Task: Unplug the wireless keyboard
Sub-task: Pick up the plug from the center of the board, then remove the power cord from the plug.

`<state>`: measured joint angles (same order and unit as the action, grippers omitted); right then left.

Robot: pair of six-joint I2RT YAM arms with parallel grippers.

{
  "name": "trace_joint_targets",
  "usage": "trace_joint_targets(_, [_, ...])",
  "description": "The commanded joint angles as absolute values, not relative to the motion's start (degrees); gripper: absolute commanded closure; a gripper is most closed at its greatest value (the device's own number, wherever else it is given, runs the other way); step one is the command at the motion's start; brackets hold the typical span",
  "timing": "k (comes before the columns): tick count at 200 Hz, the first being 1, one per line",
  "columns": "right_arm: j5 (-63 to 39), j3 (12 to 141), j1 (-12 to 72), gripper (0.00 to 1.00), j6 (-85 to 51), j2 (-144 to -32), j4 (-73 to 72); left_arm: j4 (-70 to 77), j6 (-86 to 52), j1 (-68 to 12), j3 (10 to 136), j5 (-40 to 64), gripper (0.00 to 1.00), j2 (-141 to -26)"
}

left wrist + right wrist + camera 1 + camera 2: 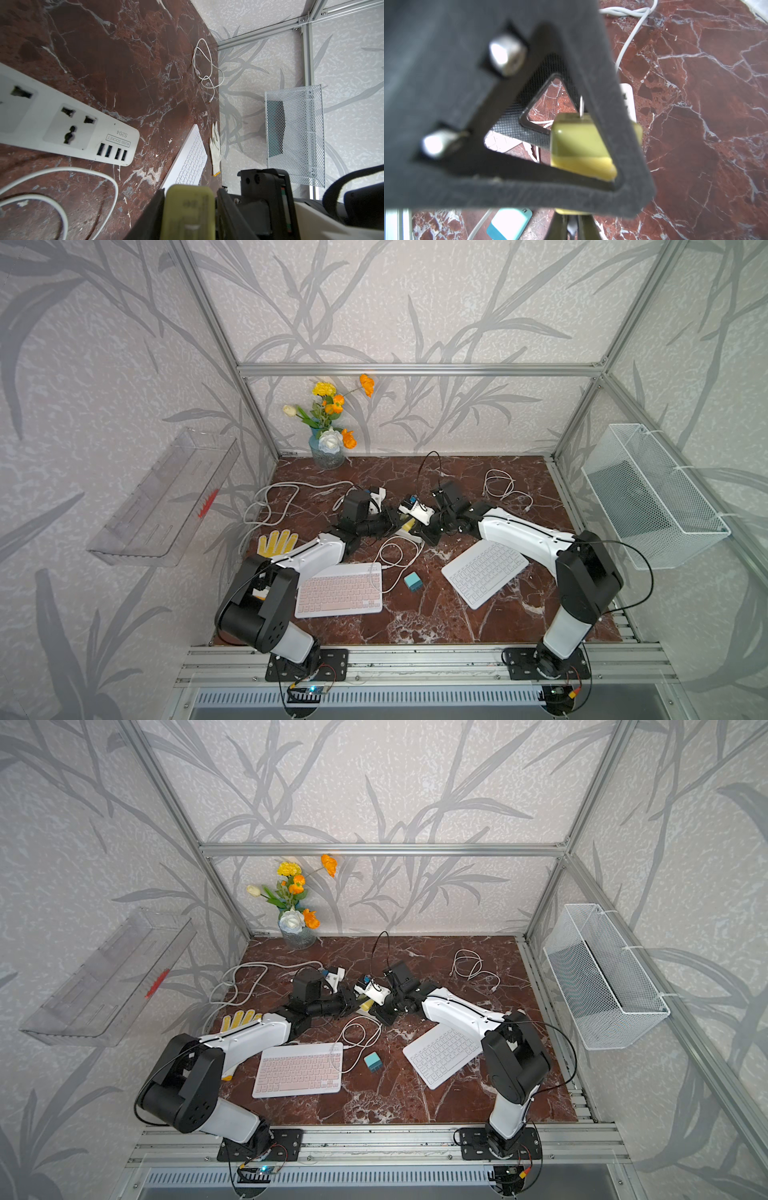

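While the left pincer (pixel 190 190) is closing on the yellow charger (pixel 190 209), the right pincer (pixel 426 534) sits shut alongside.

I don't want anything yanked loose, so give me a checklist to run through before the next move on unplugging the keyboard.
1. Yellow adapter sits inside the left tool: ok.
2. Left tool clamped firmly on it: cannot tell.
3. Right tool shut: ok; what it grips: cannot tell.
4. White cable away from pink keyboard: not ok, its end sits at the keyboard's corner.
5. Power strip, visible USB ports empty: ok.
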<state>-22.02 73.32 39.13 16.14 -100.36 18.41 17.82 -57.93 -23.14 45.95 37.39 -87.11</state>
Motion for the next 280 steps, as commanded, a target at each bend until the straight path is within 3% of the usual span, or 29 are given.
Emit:
trace_joint_targets(1, [-22.7, 73.5, 40.3, 0.91, 14.2, -101.5, 17.8, 20.0, -57.8, -23.3, 45.7, 36.9, 0.71, -86.2])
trace_joint_targets(21, [-22.3, 73.5, 40.3, 0.91, 13.7, -101.8, 17.9, 19.1, -57.4, -23.3, 45.8, 36.8, 0.82, -86.4])
trace_joint_targets(77, [-22.2, 69.5, 41.0, 0.92, 10.3, -101.6, 12.4, 22.3, -62.2, -20.7, 43.3, 31.3, 0.92, -84.5])
trace_joint_targets(144, [-27.1, 62.1, 39.5, 0.93, 2.8, -98.5, 2.5, 18.7, -57.6, -15.7, 43.8, 32.5, 0.93, -82.5])
trace_joint_targets(188, [-30.8, 68.9, 36.3, 0.93, 9.9, -98.8, 16.8, 1.6, -40.8, -15.5, 46.4, 30.9, 0.93, -80.8])
trace_joint_targets(241, [-29.2, 67.5, 36.1, 0.93, 7.9, -99.7, 15.3, 1.7, -43.9, -12.8, 45.3, 28.3, 0.91, -81.1])
trace_joint_targets(280, [-27.8, 66.1, 36.1, 0.93, 6.4, -98.1, 13.1, -1.4, -46.2, -5.6, 44.9, 25.7, 0.88, -84.3])
